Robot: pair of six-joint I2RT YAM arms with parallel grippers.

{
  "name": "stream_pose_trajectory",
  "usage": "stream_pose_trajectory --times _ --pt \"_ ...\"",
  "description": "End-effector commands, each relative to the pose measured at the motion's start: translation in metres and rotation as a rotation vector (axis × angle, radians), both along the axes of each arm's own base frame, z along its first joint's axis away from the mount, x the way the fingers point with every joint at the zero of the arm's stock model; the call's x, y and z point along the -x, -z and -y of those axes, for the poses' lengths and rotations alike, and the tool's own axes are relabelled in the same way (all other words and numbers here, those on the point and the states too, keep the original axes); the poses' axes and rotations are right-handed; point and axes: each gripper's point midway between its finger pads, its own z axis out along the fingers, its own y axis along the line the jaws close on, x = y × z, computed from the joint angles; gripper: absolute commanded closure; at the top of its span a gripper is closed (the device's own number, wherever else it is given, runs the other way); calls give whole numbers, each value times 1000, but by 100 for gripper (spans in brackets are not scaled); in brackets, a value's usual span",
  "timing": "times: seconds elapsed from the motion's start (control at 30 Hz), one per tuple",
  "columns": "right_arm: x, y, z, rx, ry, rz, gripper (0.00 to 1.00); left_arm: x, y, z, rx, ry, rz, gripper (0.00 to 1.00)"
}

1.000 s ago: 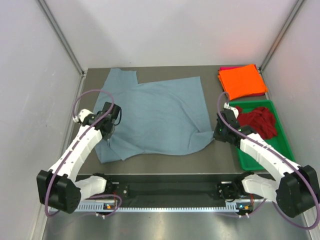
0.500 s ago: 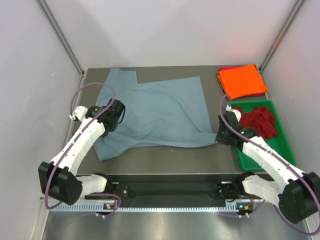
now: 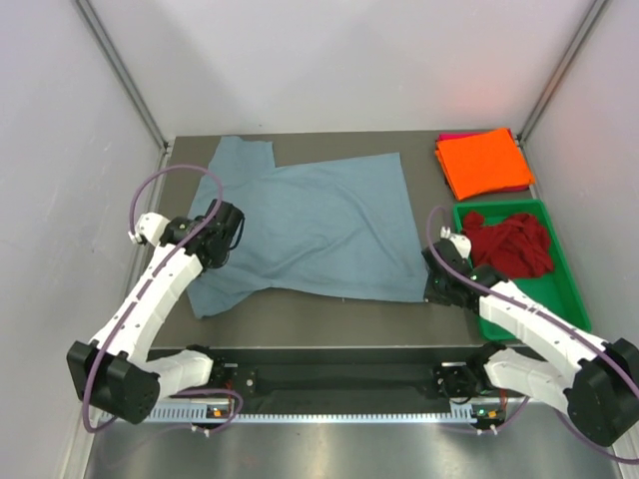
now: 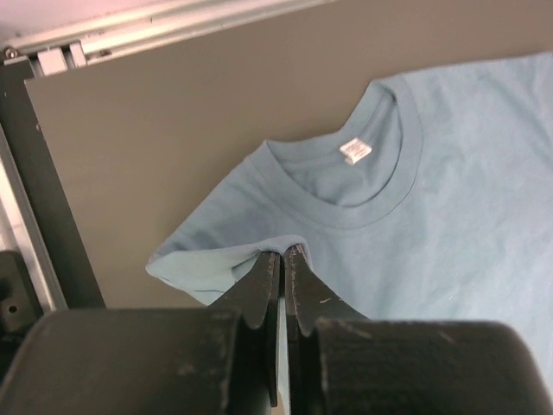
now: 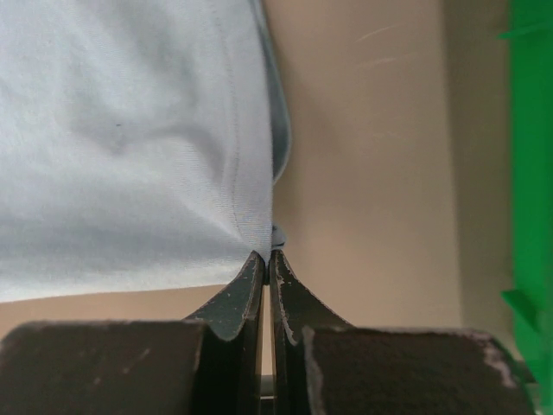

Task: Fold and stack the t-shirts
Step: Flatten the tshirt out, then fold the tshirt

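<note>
The dusty blue-grey t-shirt (image 3: 319, 225) lies spread out on the dark table, collar to the left. My left gripper (image 3: 224, 249) is shut on a fold of its shoulder beside the collar (image 4: 354, 186); the fabric rises into the fingertips (image 4: 282, 252). My right gripper (image 3: 429, 289) is shut on the shirt's near right hem corner (image 5: 259, 233), lifted slightly off the table. A folded bright orange t-shirt (image 3: 484, 162) lies at the far right on a magenta-pink one (image 3: 451, 136), of which only an edge shows. The dark red t-shirt (image 3: 514, 242) is crumpled in the tray.
A green plastic tray (image 3: 519, 321) stands at the right, just beside my right arm; its edge (image 5: 529, 156) shows in the right wrist view. Grey walls close in the table on three sides. A black rail (image 3: 339, 379) runs along the near edge.
The right gripper has drawn the hem corner toward the near edge, and the bunched fabric there now lies flat. The left gripper has shifted slightly farther back with the shoulder fold.
</note>
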Motion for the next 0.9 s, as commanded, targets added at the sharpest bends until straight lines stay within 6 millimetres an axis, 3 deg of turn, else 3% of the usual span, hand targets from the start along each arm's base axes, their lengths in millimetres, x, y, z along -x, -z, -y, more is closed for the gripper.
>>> stream_pose_trajectory --times 0.0,0.2,0.5,0.67,0.7,0.87 --pt "-11 -32 12 48 47 96 100 33 6 -3 -27 30 -189 100" --pt "-6 -55 22 70 62 112 100 47 36 20 49 56 -241 100" --pt "9 -55 26 83 58 49 100 62 51 25 98 50 -273 100" --pt "-20 -60 11 98 10 83 100 44 50 20 31 55 -235 100" --pt "-26 -54 10 134 -5 53 100 39 48 20 21 56 -224 100" --pt "-77 -67 -12 163 -74 79 100 2 24 16 -83 50 -175 100"
